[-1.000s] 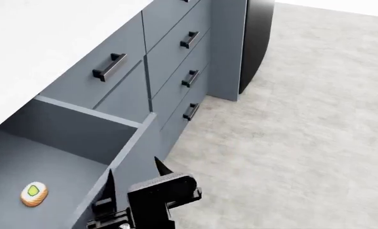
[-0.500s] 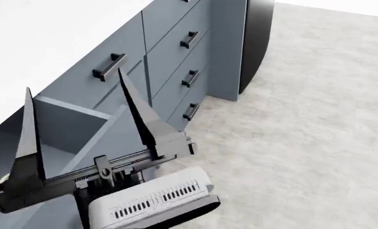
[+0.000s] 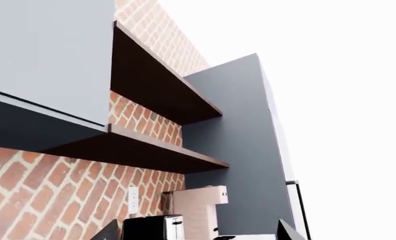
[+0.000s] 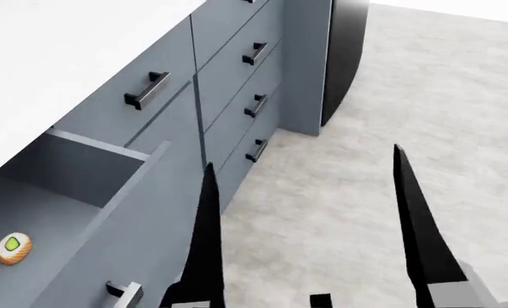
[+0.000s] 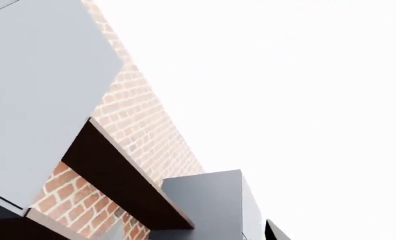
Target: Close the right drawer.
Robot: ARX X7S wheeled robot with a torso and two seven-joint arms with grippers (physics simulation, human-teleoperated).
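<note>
— Where do the jaws stand?

— On the left gripper (image 3: 196,226) we see two tips set wide apart, holding nothing. The right wrist view shows too little, so we cannot tell there. The head view shows a raised gripper (image 4: 304,157) with jaws spread wide and empty. We cannot say which arm it belongs to.

— And the right drawer (image 4: 143,224)?

— It is pulled well out from the cabinet, below the white worktop (image 4: 57,45). A sushi roll (image 4: 13,249) lies inside it. The raised gripper is just beside the drawer's front, on the floor side, not touching it.

— How do we close it well?

— We judge a flat push on the front, near the bar handle (image 4: 124,293), is best. We press squarely towards the cabinet and keep every finger outside the box.
</note>
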